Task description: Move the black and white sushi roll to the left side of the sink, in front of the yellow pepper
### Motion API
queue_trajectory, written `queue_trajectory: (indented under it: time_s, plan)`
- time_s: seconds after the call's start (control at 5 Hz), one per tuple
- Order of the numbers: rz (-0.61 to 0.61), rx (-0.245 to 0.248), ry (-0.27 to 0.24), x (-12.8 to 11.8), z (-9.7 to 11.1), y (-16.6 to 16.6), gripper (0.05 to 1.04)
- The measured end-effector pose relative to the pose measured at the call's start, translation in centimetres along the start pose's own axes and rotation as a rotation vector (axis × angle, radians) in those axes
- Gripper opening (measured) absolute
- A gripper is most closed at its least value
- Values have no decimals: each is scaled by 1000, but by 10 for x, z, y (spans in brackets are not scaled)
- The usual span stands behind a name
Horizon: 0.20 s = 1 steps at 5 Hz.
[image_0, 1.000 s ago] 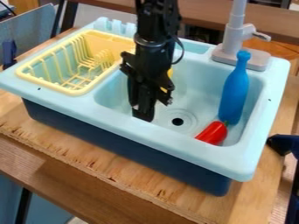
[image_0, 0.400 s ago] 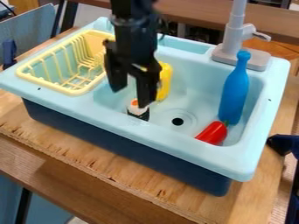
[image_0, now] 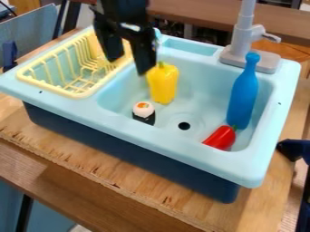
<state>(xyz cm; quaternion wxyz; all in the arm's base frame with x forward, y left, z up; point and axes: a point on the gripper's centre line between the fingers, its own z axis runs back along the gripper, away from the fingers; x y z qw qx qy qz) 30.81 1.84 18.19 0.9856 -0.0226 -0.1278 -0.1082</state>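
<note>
Landmark: the round black drain hole (image_0: 184, 126) in the pale-blue plastic sink basin (image_0: 200, 107). Left/right as the camera sees it.

Black two-finger gripper (image_0: 128, 65): up and left of the drain, fingers apart, nothing seen between them. Hangs over the basin's left end by the drying rack, so no item depends on it for support.

Nearest item: glossy yellow toy bell pepper (image_0: 163, 84), behind and left of the drain. Upright, stem up; the blocky base probably keeps it standing. Contact with the gripper: can't tell.

Black-and-white toy sushi roll with orange topping (image_0: 144, 113), left of the drain, on the basin floor near the front wall. Topping faces up, likely because it sits on its flat end.

Red toy pepper with green stem (image_0: 221, 137), right and slightly forward of the drain. On its side; tapered body likely won't stand.

Blue plastic bottle (image_0: 243, 93), right and behind the drain. Neck up, slight tilt, probably propped by the basin wall.

Yellow wire-style drying rack (image_0: 74, 94), far left of the drain, set into its own recess. Grey faucet (image_0: 243, 38), behind and right, fixed to the rim.
</note>
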Motion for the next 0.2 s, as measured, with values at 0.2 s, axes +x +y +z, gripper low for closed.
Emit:
queue_trajectory:
  time_s: [0.2]
  plan:
    - [20, -18, 25, -9, 6, 5, 1001]
